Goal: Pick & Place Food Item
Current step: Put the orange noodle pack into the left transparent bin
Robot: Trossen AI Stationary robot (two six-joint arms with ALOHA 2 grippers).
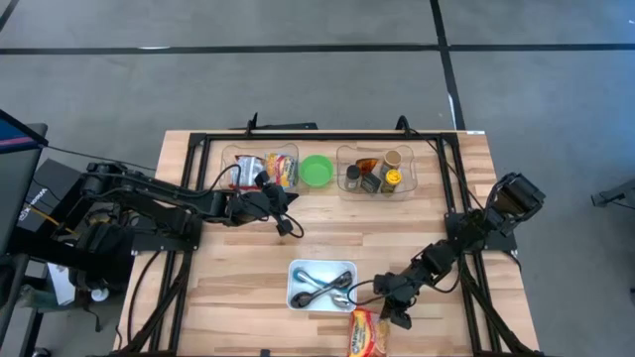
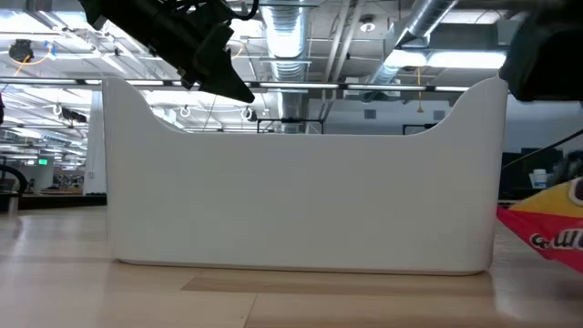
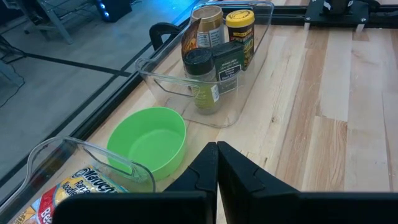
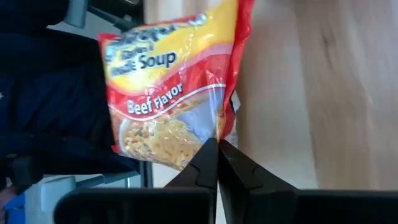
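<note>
Red-and-yellow beef noodle soup packet point(image 4: 174, 81) is held tilted at the desk's point(image 1: 248, 278) near edge beside the white tray point(image 1: 296, 297), the right gripper point(image 1: 395, 315) with jaws pinched together on its edge, seemingly to lift it, while the left gripper point(image 1: 290, 226) hovers, jaws together and empty, near the green bowl point(image 1: 317, 171)

A red and yellow plastic packet of beef flavor noodle soup point(image 1: 364, 334) is held tilted by the right gripper at the wooden worktop's point(image 1: 248, 288) near edge, just beside the white tray point(image 1: 294, 297).
</note>
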